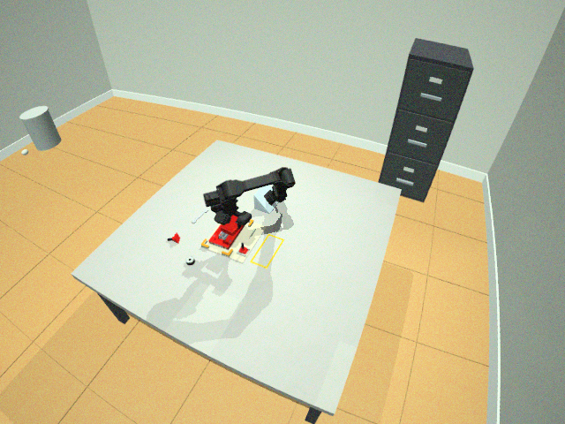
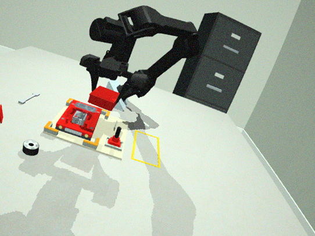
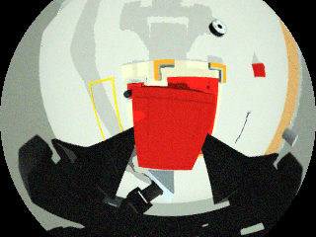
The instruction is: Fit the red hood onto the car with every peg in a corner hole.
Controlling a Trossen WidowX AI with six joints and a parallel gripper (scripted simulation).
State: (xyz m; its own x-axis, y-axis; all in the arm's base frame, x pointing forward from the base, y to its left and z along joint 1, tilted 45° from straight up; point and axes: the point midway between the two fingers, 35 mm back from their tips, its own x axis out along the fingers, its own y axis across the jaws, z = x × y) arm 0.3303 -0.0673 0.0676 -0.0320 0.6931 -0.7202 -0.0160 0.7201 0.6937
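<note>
Hood [image 1: 232, 224] [image 2: 103, 97] [image 3: 173, 128] in the top view: it overlaps the rear of the red chassis [image 1: 221, 239] [image 3: 204, 85], beneath the black gripper [image 1: 232, 219] [image 2: 105, 91] [image 3: 170, 132]. Exterior view: the hood is clamped in the gripper, raised above the table [image 1: 314, 291] [image 2: 246, 201] [image 3: 64, 74], with the engine block [image 2: 79, 117] uncovered. Wrist view: the fingers grip the hood's opposite sides, and it hides much of the chassis.

No writing, label, brand, number or sign can be read in any of the views; the small pale plates on the drawers of the filing cabinet [image 1: 426, 123] [image 2: 223, 62] show no legible lettering.
</note>
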